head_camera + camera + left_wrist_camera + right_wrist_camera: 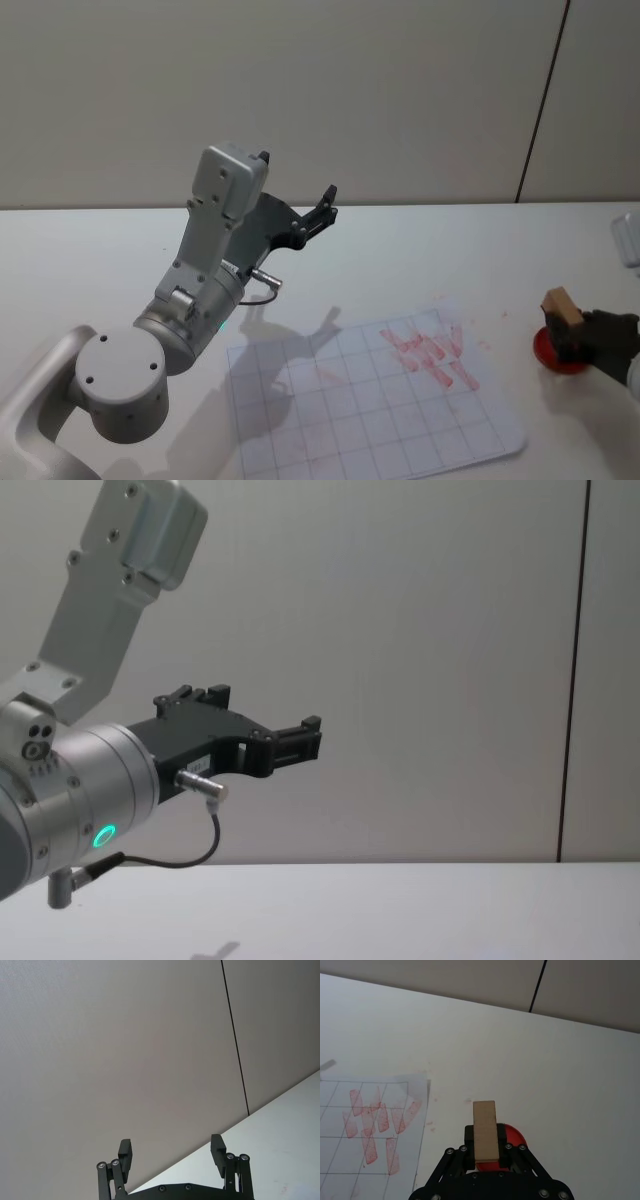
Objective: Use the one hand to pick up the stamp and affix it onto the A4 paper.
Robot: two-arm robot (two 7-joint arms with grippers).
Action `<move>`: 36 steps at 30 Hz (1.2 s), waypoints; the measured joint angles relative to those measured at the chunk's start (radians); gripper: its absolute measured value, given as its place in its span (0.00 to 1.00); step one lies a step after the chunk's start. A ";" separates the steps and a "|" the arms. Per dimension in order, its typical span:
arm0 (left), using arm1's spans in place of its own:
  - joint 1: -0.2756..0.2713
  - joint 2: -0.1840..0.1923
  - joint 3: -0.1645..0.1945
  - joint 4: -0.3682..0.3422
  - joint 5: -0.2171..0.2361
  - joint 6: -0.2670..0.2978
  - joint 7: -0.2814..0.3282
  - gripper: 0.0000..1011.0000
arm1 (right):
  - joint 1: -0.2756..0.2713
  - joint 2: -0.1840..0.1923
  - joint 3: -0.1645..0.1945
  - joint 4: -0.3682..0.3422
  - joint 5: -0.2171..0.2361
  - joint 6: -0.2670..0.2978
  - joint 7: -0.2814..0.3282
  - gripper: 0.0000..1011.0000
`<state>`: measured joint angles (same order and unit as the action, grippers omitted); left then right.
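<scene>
I have the stamp (484,1129) clamped between the fingers of my right gripper (485,1155), over at the right side of the table, directly above the round red ink pad (512,1136), so I judge this to be the putting-back part of the job, with the pressing onto paper most likely already done for this round. Whether the stamp's underside touches the pad I cannot tell, since my own fingers hide the join. The next move calls for setting the block down at the red ink pad and opening my right gripper (the corner of the A4 paper (340,420) nearest the pad already carries a cluster of slanted red marks (432,356)). The stamp is a plain light-brown wooden block, rectangular, standing upright in my grip with its top end clear above the fingers. My left gripper (316,216) is idle, raised over the back of the table with its fingers spread apart and holding nothing.
</scene>
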<state>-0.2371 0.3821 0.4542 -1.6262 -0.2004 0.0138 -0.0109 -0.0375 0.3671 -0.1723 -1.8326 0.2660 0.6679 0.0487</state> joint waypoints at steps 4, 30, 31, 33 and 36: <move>0.000 0.000 0.000 0.000 0.000 0.000 0.000 0.99 | -0.007 0.002 0.004 0.004 0.003 0.006 -0.008 0.22; 0.000 0.000 0.000 0.000 0.000 0.000 0.000 0.99 | 0.037 -0.024 0.006 0.127 -0.026 -0.013 0.018 0.29; 0.000 0.000 0.000 0.000 0.000 0.000 0.000 0.99 | 0.039 -0.025 0.006 0.130 -0.028 -0.015 0.021 0.33; 0.000 0.000 0.000 0.000 0.000 0.000 0.000 0.99 | 0.044 -0.028 0.004 0.139 -0.033 -0.020 0.027 0.39; 0.000 0.000 0.000 0.000 0.000 0.000 0.000 0.99 | 0.048 -0.030 0.003 0.145 -0.038 -0.027 0.034 0.51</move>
<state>-0.2372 0.3821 0.4542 -1.6262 -0.2004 0.0139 -0.0109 0.0107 0.3366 -0.1695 -1.6876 0.2281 0.6406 0.0825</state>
